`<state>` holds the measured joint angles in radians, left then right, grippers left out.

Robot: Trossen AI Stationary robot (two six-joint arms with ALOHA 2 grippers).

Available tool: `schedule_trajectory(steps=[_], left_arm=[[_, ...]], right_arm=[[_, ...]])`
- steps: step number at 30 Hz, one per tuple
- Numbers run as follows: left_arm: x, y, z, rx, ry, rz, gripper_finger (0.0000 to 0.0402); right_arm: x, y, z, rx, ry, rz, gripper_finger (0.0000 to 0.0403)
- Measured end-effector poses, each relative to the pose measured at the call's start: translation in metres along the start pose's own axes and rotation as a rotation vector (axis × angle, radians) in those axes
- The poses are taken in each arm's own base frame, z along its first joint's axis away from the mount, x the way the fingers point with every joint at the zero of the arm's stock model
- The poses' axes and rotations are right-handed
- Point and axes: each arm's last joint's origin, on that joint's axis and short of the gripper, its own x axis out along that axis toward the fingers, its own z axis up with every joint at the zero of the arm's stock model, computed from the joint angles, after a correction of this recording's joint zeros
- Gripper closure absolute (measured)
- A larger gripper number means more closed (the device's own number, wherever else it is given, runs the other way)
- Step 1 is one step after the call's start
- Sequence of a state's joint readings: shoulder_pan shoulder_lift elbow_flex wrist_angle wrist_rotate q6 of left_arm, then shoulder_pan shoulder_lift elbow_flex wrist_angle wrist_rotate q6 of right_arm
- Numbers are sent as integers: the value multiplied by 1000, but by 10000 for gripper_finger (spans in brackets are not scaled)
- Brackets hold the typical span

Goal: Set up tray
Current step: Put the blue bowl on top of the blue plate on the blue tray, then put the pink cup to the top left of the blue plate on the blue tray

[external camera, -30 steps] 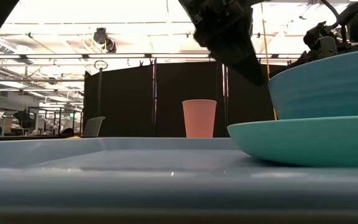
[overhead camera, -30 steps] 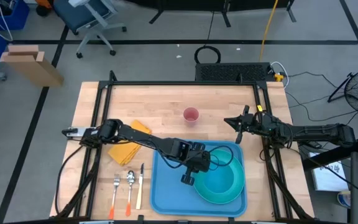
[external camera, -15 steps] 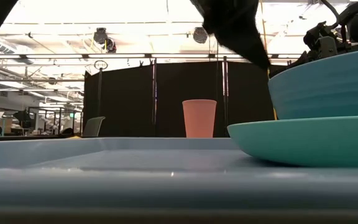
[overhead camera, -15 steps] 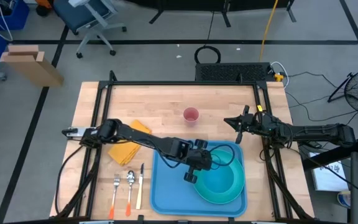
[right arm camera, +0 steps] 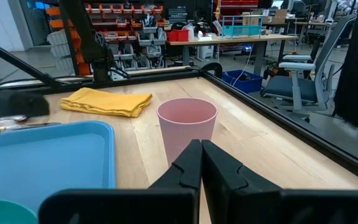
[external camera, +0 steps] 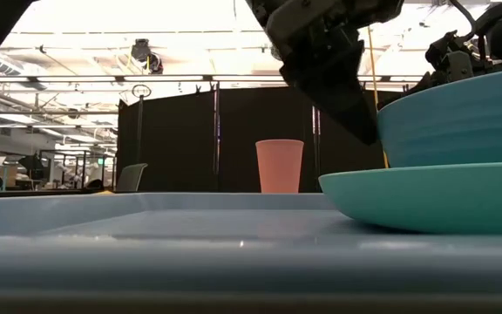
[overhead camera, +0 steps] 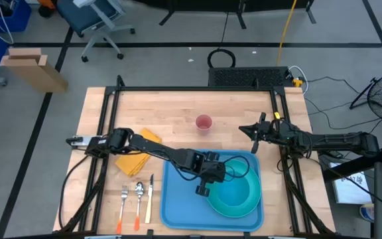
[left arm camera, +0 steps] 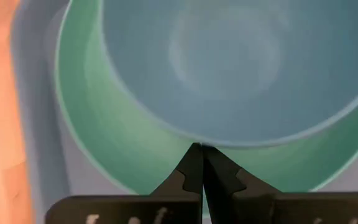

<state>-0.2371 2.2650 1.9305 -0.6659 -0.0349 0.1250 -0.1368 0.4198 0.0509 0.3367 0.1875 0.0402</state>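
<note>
1. Your tray (overhead camera: 178, 206) lies flat on the table (overhead camera: 171, 109) in the lower centre of the high view, long side running left to right.
2. On the tray's right half you have a turquoise plate (overhead camera: 237, 207), and a blue bowl (overhead camera: 237, 189) sits on that plate.
3. Your left gripper (overhead camera: 201, 189) hangs over the tray just left of the bowl; its fingers (left arm camera: 191, 171) are pressed together and pinch nothing, their tips right at the bowl's rim in the left wrist view.
4. Your right gripper (overhead camera: 247, 129) waits at the table's right side, above the tray's upper right corner, fingers (right arm camera: 194, 165) pressed together and empty, pointing toward the pink cup (overhead camera: 204, 123).
5. The pink cup stands upright on bare wood above the tray, apart from it.
6. A yellow cloth (overhead camera: 136, 154) lies left of the tray, partly under the left arm.
7. Below the cloth, a fork (overhead camera: 123, 207), a spoon (overhead camera: 138, 202) and a knife (overhead camera: 149, 199) lie side by side just left of the tray.
</note>
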Motion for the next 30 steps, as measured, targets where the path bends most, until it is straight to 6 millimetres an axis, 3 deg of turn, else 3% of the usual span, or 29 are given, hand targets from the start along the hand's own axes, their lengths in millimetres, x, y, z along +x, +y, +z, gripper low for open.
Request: schedule_trajectory(steps=[15,21,24,30], left_arm=[[0,0,4,20,-48,-43,401],[-4,7,-4,36,48,61,401],[-26,12,-4,72,85,117,401],[-98,29,-7,79,31,95,401]], right_arm=[[0,0,1,-1,-10,0,403],[0,0,1,-1,-10,0,403],[0,0,1,-1,-9,5,403],[0,0,-1,-35,15,7,403]])
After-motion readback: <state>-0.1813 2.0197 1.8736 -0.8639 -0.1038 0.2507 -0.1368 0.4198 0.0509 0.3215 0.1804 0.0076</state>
